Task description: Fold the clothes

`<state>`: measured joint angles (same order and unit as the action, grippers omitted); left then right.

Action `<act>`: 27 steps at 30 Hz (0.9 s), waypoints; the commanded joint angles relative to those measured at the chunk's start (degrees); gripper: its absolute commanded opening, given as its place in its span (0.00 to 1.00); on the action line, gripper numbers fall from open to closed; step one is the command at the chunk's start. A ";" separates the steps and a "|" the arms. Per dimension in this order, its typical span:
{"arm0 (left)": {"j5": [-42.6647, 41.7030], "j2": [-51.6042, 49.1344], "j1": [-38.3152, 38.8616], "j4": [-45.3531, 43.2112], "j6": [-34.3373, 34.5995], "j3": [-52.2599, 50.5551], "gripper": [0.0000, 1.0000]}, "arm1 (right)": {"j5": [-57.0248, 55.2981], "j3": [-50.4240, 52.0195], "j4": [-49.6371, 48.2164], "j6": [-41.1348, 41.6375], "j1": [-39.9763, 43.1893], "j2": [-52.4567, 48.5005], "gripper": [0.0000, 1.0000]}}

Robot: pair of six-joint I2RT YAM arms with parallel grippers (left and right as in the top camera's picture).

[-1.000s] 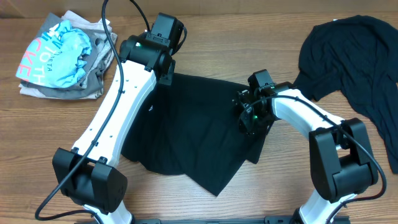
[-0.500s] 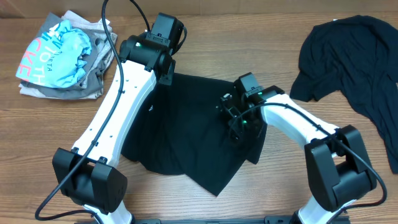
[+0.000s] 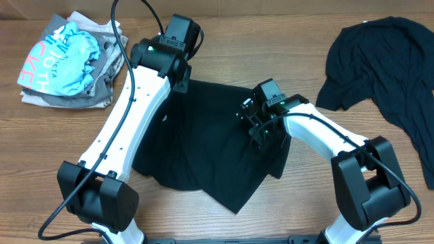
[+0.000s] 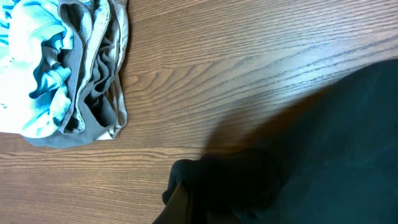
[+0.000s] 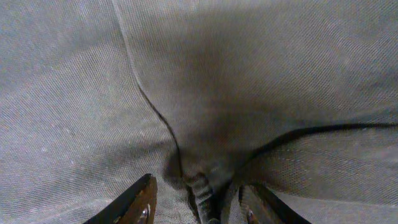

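A black T-shirt [image 3: 203, 142] lies spread in the middle of the table. My left gripper [image 3: 180, 76] is at its far left corner. In the left wrist view the cloth [image 4: 230, 186] bunches over the fingers [image 4: 186, 208], which are shut on it. My right gripper [image 3: 261, 127] presses down on the shirt's right part. In the right wrist view its fingers [image 5: 199, 202] stand apart, with a puckered ridge of cloth [image 5: 199, 174] between them. A second black T-shirt [image 3: 386, 61] lies crumpled at the far right. Light blue [image 3: 68, 57] and grey clothes lie piled at the far left.
The pile of light blue and grey clothes also shows in the left wrist view [image 4: 68, 68], on the wooden table [image 4: 236, 74]. Bare wood [image 3: 271, 41] lies between the middle shirt and the far edge. The second black shirt runs off the right edge.
My right gripper has slid a little to the left across the black shirt. The left arm has not moved.
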<state>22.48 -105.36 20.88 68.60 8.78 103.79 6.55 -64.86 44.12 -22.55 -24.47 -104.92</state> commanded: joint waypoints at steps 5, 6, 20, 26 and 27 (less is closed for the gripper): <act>-0.46 -0.28 -0.42 -0.07 -0.68 0.42 0.04 | -0.50 2.43 -1.33 -0.35 0.11 0.85 0.47; -0.85 -0.28 -0.42 -0.09 -0.68 0.42 0.04 | -0.50 2.64 -1.62 -0.20 0.11 0.85 0.47; -1.36 -0.28 -0.42 -0.83 -0.70 0.42 0.04 | -0.33 4.63 -3.23 1.84 0.11 -1.09 0.10; -1.36 -0.28 -0.42 -1.18 -0.70 0.42 0.04 | -0.50 4.57 -3.26 3.08 0.11 -1.09 0.04; -1.36 -0.28 -0.42 -1.16 -0.70 0.42 0.04 | -0.50 3.91 -2.49 3.15 0.11 -1.07 0.04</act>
<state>21.61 -105.36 20.88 67.70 8.78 103.79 5.56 -61.47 40.99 -20.21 -24.36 -104.95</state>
